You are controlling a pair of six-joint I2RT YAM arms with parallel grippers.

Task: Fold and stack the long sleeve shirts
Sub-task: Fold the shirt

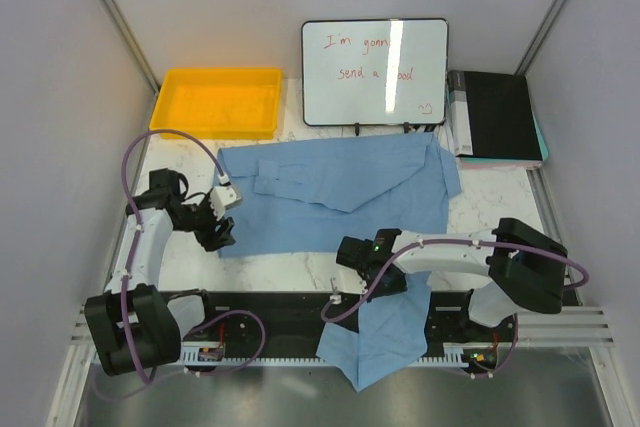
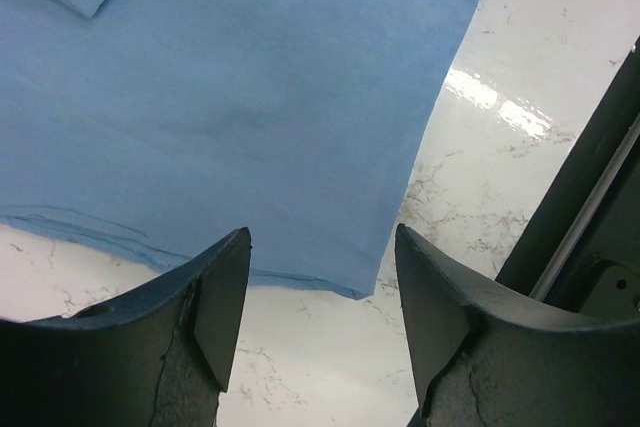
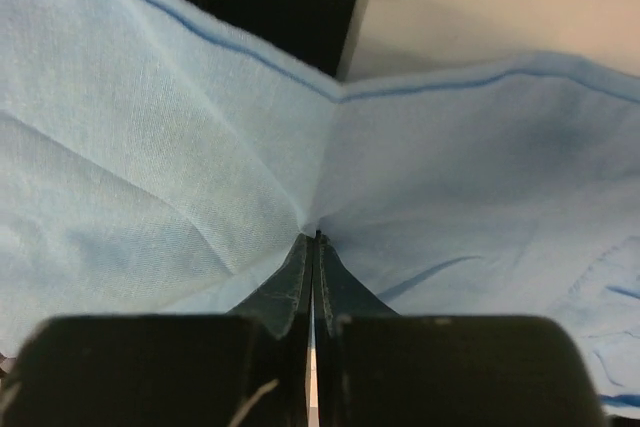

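Observation:
A light blue long sleeve shirt (image 1: 340, 192) lies spread across the marble table, and one part of it (image 1: 385, 342) hangs over the near edge past the black base rail. My right gripper (image 1: 372, 265) is shut on a pinch of this cloth (image 3: 317, 235), which puckers at the fingertips. My left gripper (image 1: 215, 227) stands open just off the shirt's left lower corner (image 2: 365, 289), with the corner showing between its fingers (image 2: 220, 297). The cloth touches neither of these left fingers.
A yellow tray (image 1: 220, 102) stands at the back left. A whiteboard (image 1: 375, 72) leans at the back centre, with a black binder (image 1: 495, 117) to its right. The black base rail (image 1: 290, 317) runs along the near edge.

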